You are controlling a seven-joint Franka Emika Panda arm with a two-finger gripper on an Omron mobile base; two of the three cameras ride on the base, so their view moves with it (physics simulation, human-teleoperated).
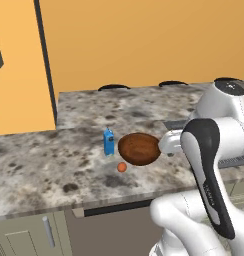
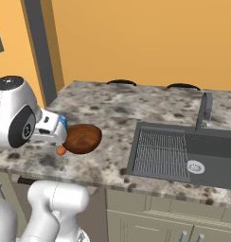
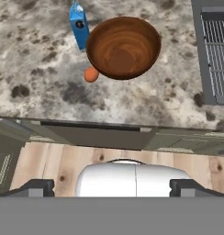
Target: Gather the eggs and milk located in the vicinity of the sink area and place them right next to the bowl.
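Claw (image 3: 112, 186) fingers stand wide apart, gripping nothing, above the floor. Beyond, on the surface (image 3: 40, 69), milk (image 3: 79, 25) and orange-brown egg (image 3: 91, 74) sit just beside the bowl (image 3: 123, 47).

Blue milk carton (image 3: 79, 24) (upright) and orange-brown egg (image 3: 91, 74) flank wooden bowl (image 3: 123, 47).

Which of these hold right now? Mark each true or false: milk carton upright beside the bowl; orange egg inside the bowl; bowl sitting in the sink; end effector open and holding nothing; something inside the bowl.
1. The milk carton stands upright beside the bowl. True.
2. The orange egg lies inside the bowl. False: it rests on the counter against the bowl's outer edge.
3. The bowl sits in the sink. False: it is on the counter, left of the sink.
4. The end effector is open and empty. True.
5. Something lies inside the bowl. False: it looks empty.
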